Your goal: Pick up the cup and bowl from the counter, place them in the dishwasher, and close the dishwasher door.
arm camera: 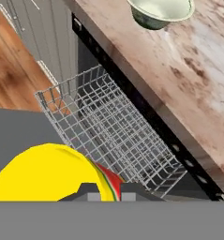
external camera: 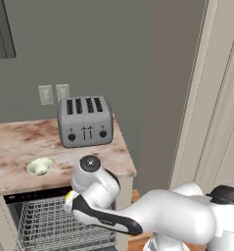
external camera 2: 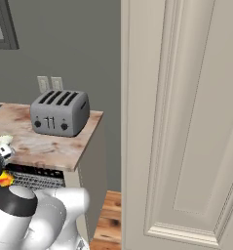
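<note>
My gripper [arm camera: 108, 192] is shut on the yellow cup [arm camera: 48, 173], whose red-orange mark shows beside the fingertips. It hangs over the grey wire rack [arm camera: 118, 136] of the open dishwasher [external camera: 55, 225]. A sliver of the cup [external camera: 68, 197] peeks out past my wrist below the counter's edge, and it also shows as the cup [external camera 2: 3, 180] low on the left. The pale bowl [external camera: 39, 165] sits on the marbled counter [external camera: 15, 142] just above the dishwasher; the bowl [arm camera: 160, 11] stands upright. A flat grey panel [arm camera: 19, 133], apparently the lowered door, lies on the near side of the rack.
A silver four-slot toaster [external camera: 85, 121] stands at the back right of the counter, under two wall sockets [external camera: 54, 93]. A tall cream panelled wall [external camera 2: 186, 122] rises close on the right. Wooden floor [external camera 2: 110, 219] lies between it and the counter's end.
</note>
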